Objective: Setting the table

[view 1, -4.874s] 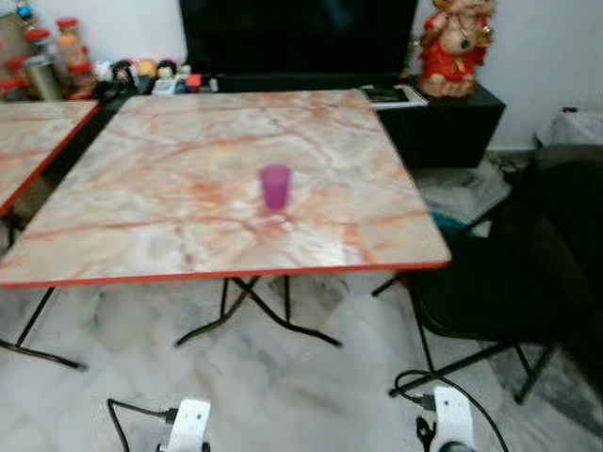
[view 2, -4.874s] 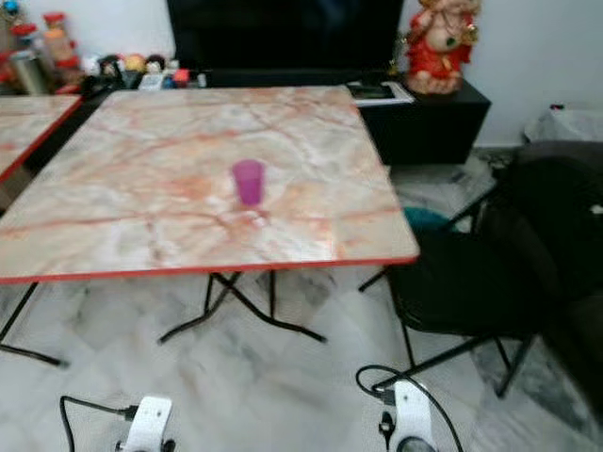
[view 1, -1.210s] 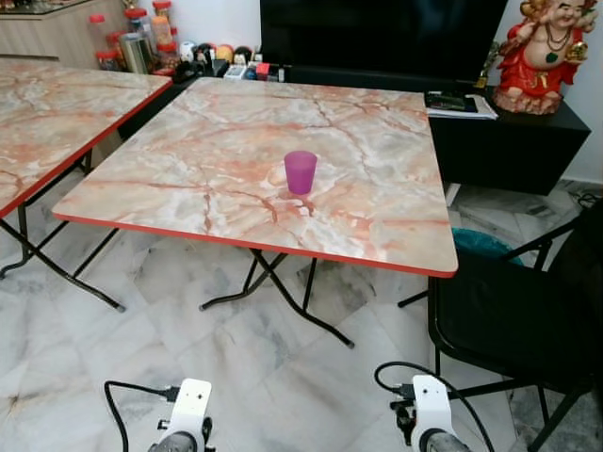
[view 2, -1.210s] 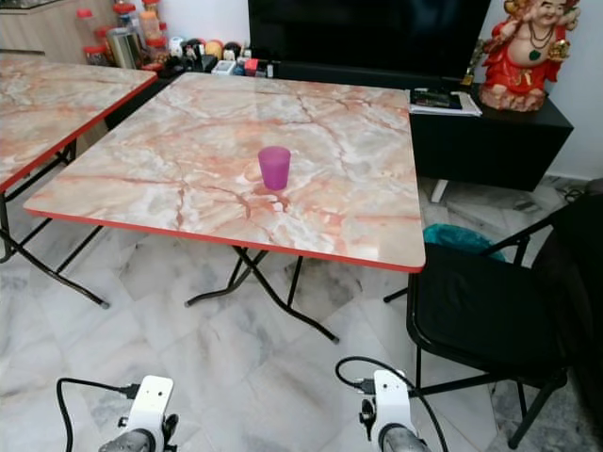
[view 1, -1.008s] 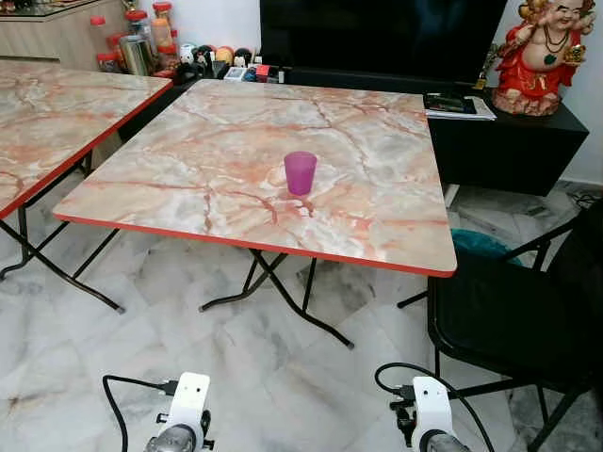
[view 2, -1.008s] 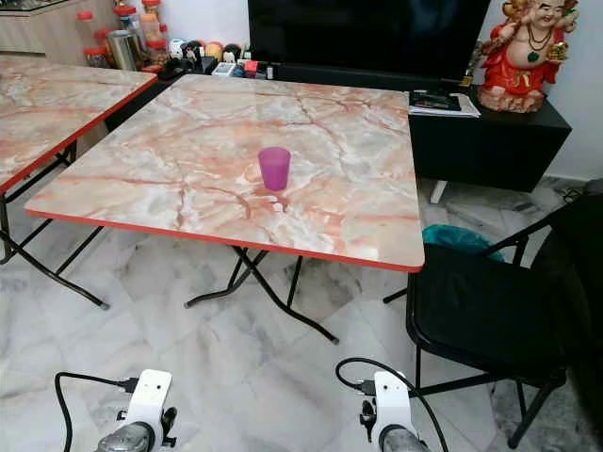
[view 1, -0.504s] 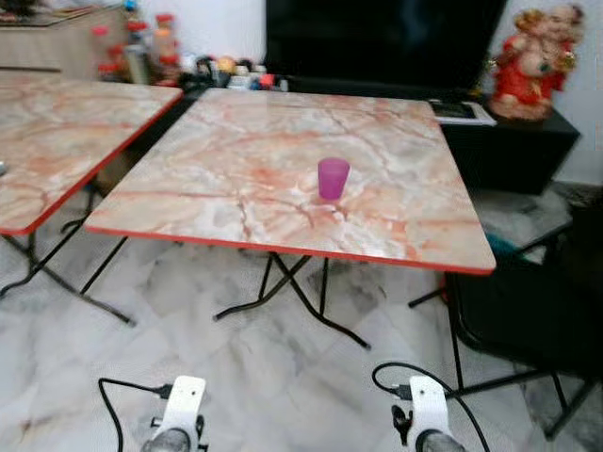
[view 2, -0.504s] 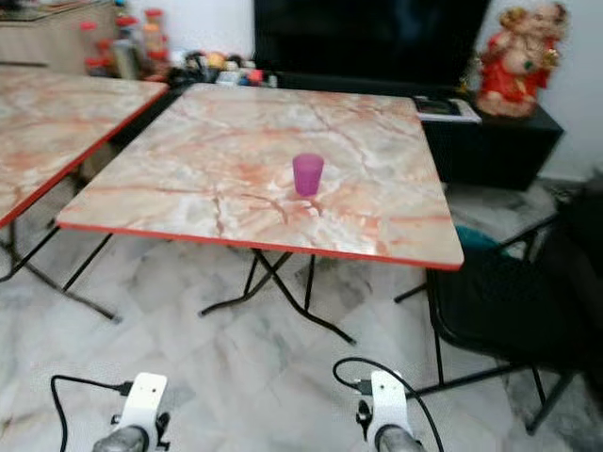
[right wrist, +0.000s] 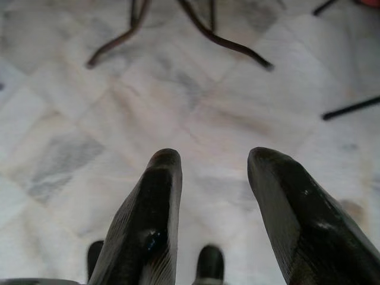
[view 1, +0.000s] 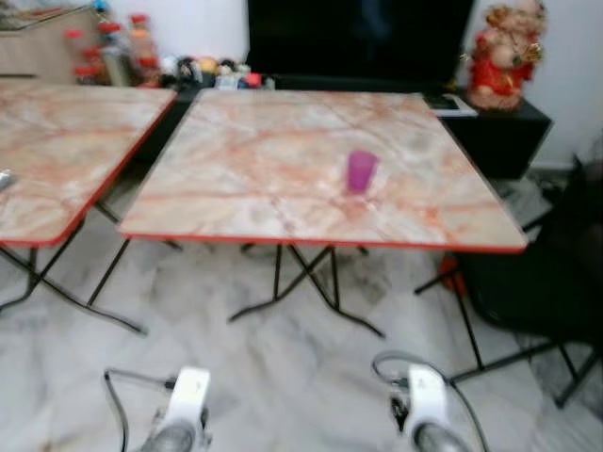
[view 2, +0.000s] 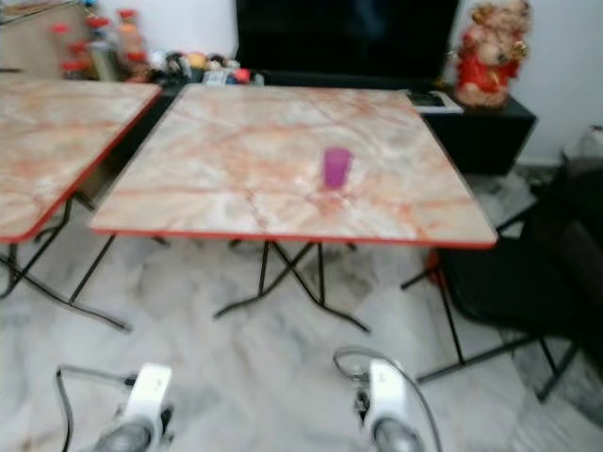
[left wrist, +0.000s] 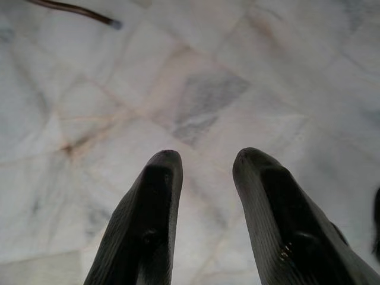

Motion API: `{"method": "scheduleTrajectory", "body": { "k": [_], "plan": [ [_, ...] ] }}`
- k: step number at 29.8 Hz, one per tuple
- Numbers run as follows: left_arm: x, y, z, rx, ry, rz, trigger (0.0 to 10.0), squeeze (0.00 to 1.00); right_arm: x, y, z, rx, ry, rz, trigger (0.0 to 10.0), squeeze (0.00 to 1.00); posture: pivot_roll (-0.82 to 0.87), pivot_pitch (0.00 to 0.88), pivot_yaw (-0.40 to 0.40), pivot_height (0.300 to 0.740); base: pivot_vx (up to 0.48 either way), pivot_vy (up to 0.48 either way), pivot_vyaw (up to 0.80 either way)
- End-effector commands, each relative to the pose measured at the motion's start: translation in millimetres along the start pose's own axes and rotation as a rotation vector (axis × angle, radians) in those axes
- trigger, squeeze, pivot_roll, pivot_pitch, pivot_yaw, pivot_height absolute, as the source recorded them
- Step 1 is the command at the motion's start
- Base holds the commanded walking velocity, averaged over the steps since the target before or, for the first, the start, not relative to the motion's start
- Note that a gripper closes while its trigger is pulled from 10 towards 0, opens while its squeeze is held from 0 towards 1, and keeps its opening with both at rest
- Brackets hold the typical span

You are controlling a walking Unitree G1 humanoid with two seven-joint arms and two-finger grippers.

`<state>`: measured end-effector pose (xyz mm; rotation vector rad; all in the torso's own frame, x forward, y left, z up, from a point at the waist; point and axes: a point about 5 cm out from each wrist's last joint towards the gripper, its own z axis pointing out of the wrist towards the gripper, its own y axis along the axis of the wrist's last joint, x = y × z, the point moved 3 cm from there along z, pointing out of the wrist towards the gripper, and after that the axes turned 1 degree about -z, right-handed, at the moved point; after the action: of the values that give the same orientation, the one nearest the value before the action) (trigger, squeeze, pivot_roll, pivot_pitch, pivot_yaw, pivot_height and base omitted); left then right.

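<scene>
While both jaws hang spread, a black chair (view 1: 556, 273) flanks the table (view 1: 236, 169) — purple cup (view 1: 361, 171) atop.

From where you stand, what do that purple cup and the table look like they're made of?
The cup looks like tinted plastic, slightly see-through. The table top seems a glossy marble-print laminate with a red edge; real stone is unlikely on such thin legs, which look like black metal.

Red figurine (view 1: 497, 55), television (view 1: 358, 38), black chair (view 1: 542, 282).
</scene>
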<state>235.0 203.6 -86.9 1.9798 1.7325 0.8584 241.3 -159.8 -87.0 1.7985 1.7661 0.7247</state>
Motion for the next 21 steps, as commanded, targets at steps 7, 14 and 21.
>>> {"method": "scheduleTrajectory", "body": {
  "k": [7,14,21],
  "plan": [
    [-18.4,5.9,0.6,-0.015,-0.053,0.010,10.0,0.00,-6.7,9.2,0.6,-0.039,0.001,0.026,10.0,0.00,-0.07,0.000,-0.001,0.736,0.106,0.000,0.00],
    [-20.2,7.2,0.7,-0.017,-0.059,0.019,10.0,0.00,-8.8,16.3,1.6,-0.060,-0.014,0.065,10.0,0.00,-0.07,0.000,-0.001,0.736,0.438,0.000,0.00],
    [-24.7,2.3,-0.2,-0.003,-0.073,0.026,10.0,0.00,-9.9,18.8,1.9,-0.067,-0.011,0.071,10.0,0.00,-0.07,0.000,-0.003,0.736,0.454,0.000,-0.46]
  ]
}}
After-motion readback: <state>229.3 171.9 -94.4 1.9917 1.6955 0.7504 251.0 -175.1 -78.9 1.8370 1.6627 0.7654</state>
